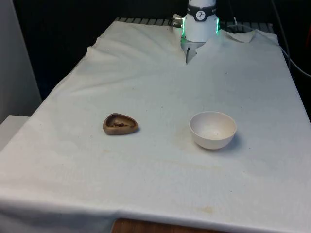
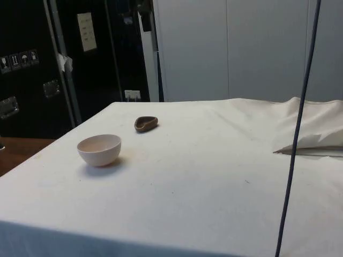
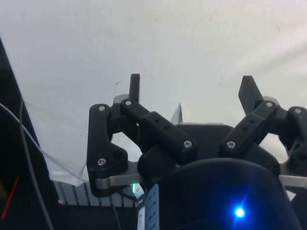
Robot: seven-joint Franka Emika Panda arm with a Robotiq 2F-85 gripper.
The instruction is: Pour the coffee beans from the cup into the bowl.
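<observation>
1. Nearest the front camera we had the white bowl (image 1: 213, 129), sitting upright on the white cloth (image 1: 160, 87) toward the front view's right. It looked empty to us.
2. Over on the front view's left, well apart from the bowl, sat the little brown cup (image 1: 120, 124). It was shallow and kind of rounded-triangle shaped, with dark coffee beans (image 1: 118, 124) inside.
3. From the side view we saw the same pair: bowl (image 2: 99, 149) closer, cup (image 2: 146, 123) further back.
4. Wrist view gave us the gripper (image 3: 192, 86) above bare cloth, fingers (image 3: 135, 87) spread wide apart and holding nothing.
5. We spotted a dark cable (image 2: 298, 128) hanging down in the side view.
</observation>
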